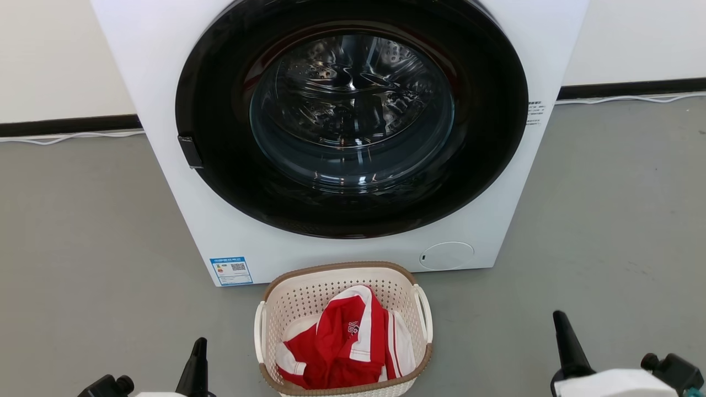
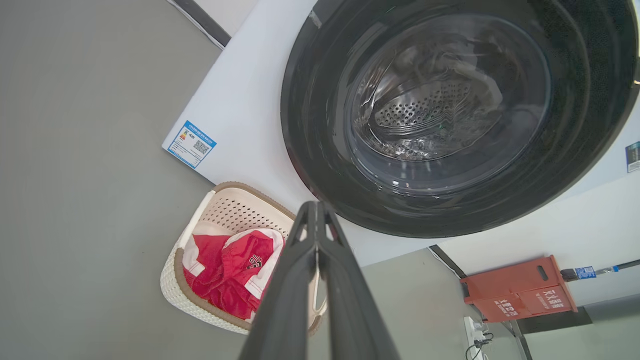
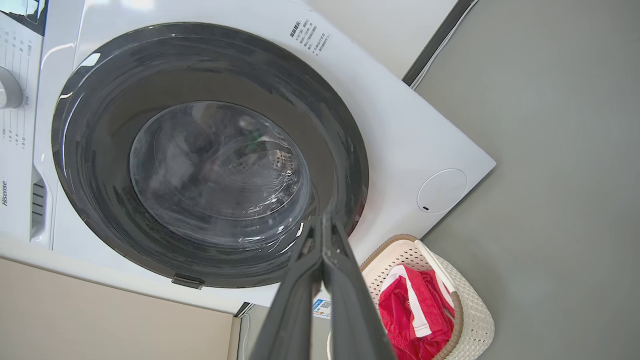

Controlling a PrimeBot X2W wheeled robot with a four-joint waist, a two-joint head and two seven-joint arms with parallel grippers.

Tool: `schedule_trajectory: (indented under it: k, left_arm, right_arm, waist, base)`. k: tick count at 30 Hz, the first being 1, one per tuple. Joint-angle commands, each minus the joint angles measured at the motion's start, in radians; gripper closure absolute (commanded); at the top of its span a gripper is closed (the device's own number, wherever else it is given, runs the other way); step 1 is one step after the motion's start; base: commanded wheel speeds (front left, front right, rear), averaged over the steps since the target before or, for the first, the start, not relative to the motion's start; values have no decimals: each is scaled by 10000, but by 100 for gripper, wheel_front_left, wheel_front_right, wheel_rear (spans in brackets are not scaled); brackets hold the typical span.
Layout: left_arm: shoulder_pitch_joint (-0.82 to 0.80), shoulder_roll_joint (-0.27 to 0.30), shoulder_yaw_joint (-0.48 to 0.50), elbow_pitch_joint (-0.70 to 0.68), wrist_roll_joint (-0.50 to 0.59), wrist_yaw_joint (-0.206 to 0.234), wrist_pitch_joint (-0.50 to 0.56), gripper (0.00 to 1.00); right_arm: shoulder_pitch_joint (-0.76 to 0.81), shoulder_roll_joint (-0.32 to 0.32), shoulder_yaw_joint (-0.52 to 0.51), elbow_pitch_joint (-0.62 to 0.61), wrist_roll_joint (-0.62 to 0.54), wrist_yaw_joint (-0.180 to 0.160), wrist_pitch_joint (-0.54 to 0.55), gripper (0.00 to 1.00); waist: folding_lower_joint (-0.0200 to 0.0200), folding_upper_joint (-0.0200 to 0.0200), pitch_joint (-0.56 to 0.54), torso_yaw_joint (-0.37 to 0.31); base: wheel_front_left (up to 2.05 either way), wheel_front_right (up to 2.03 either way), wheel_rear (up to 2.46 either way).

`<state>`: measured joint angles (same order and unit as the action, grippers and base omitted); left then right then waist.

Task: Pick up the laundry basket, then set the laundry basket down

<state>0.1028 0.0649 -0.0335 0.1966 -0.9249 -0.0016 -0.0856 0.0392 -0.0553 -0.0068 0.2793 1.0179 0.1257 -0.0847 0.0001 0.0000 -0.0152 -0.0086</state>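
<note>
Before washer (image 1: 149, 71): laundry basket (image 1: 337, 267) holds red-white garment (image 1: 339, 344).

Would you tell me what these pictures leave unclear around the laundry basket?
Head view: near wall of the laundry basket, cut off by the bottom edge.
Basket floor: covered by the red and white garment.
Left wrist view: one basket side, behind the left gripper.
Blue label print: too small.

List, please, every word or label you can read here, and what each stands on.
"Hisense": on the washing machine, near its dial.
Blue sticker, machine's lower front: too small to read.
Black print beside the door: too small.
Red shirt logo, in the laundry basket: blurred.
Characters on the red box: unreadable.
</note>
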Motion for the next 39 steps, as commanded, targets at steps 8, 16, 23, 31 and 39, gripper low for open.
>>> schedule_trajectory:
  k: [8,16,23,31,39]
  left_arm:
    - [-754,81,348,-113,-1085,-264,268,100]
    - [-962,80,477,-21,-2028,-425,500,100]
    - [-1146,77,593,60,-2855,-567,706,100]
    - [-1330,72,711,141,-3680,-709,913,100]
    - [-1540,66,848,234,-4620,-870,1153,100]
  right_arm:
    - [-626,-137,-66,-279,954,42,280,100]
    - [-755,-141,-178,-292,1771,43,510,100]
    - [-868,-143,-278,-304,2486,45,714,100]
    - [-981,-143,-381,-315,3199,46,920,100]
    - [-1111,-141,-501,-327,4013,47,1156,100]
  waist:
    - [-1,0,25,12]
    - [-1,0,50,23]
    - [-1,0,72,34]
    - [-1,0,93,44]
    - [-1,0,118,56]
  base:
    - [0,0,0]
    - [0,0,0]
    - [0,0,0]
    - [0,0,0]
    - [0,0,0]
